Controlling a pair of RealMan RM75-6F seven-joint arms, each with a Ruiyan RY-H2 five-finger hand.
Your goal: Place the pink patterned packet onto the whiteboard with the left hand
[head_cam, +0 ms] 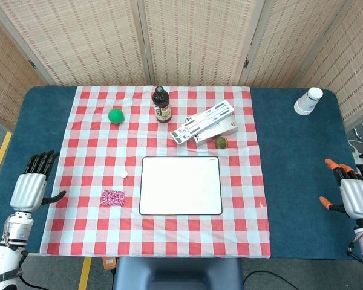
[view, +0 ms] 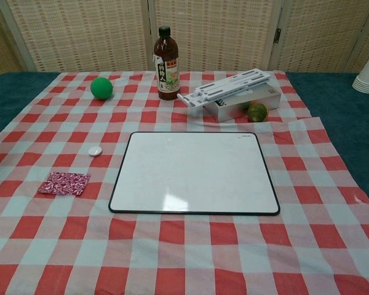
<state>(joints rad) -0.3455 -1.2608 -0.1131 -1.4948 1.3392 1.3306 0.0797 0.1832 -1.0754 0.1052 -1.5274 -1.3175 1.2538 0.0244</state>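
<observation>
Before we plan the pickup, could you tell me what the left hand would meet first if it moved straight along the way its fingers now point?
Probably nothing: the left hand points up the bare blue table, left of the checked cloth. The pink packet lies off to its right.

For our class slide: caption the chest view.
Pink patterned packet lies left of the bare whiteboard on the checked cloth.

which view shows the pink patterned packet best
The chest view: the pink patterned packet is larger there and its print is visible. The head view shows it small, left of the whiteboard.
</observation>
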